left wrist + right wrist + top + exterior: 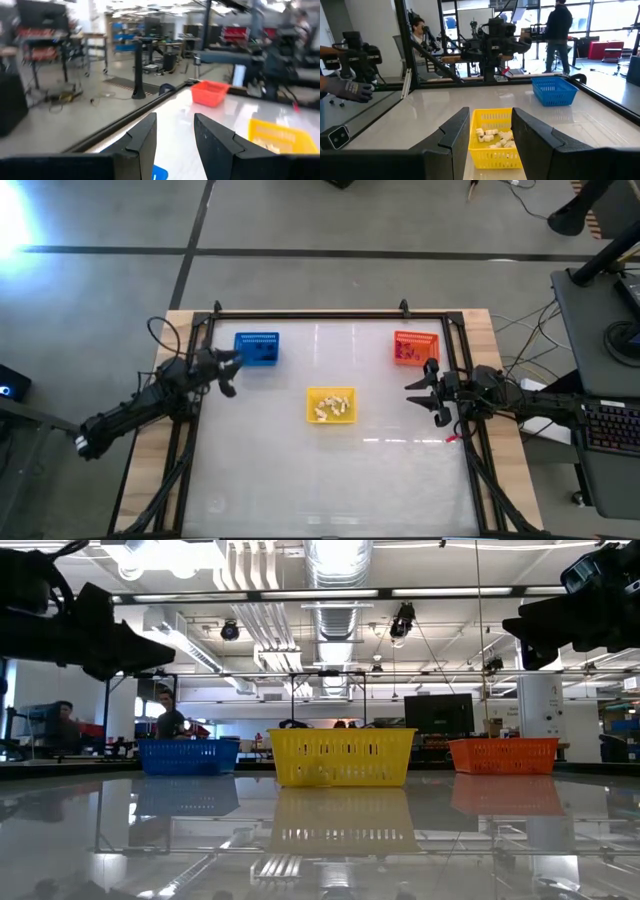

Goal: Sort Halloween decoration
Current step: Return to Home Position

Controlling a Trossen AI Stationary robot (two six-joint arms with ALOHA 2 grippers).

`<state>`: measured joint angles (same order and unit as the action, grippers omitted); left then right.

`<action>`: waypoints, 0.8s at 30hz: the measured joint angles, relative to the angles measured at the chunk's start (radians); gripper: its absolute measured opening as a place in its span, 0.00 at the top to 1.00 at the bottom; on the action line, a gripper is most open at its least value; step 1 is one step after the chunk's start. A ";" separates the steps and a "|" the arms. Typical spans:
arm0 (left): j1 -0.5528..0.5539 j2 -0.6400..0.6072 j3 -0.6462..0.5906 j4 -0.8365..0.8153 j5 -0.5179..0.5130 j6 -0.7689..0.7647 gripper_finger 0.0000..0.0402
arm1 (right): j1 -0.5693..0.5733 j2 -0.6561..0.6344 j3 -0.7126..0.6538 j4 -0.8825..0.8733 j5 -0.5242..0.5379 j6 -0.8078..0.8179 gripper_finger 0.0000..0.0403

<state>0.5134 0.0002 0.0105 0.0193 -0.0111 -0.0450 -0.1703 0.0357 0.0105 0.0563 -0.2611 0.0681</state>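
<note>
Three small mesh baskets stand on the glossy white table. The yellow basket [330, 405] in the middle holds cream trinkets [492, 137] of the Halloween decoration. The orange basket [415, 347] at the far right holds purplish pieces [407, 353]. The blue basket [257, 348] is at the far left. My left gripper [228, 372] hovers open at the table's left edge beside the blue basket, its fingers [142, 142] with nothing between them. My right gripper [425, 392] hovers open at the right edge, below the orange basket in the high view and pointing toward the yellow basket [490, 114].
A black frame rail [310, 313] runs around the table. A person's gloved hand [347, 90] shows beyond the table's edge in the right wrist view, and other people stand in the room. The near half of the table [330, 490] is bare.
</note>
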 joint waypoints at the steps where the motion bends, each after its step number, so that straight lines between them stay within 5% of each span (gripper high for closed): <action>1: -0.017 0.000 0.000 0.000 0.000 0.031 0.72 | 0.000 0.000 0.000 0.000 0.000 0.000 0.66; 7: -0.085 0.000 0.000 -0.002 0.006 0.139 0.72 | 0.000 0.000 0.000 0.000 0.000 0.000 0.66; 24: -0.088 0.000 -0.001 0.003 0.006 0.002 0.72 | 0.000 0.000 0.000 0.000 0.000 0.000 0.66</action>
<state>0.4252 -0.0002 0.0093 0.0227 -0.0055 -0.0429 -0.1703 0.0357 0.0105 0.0563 -0.2611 0.0681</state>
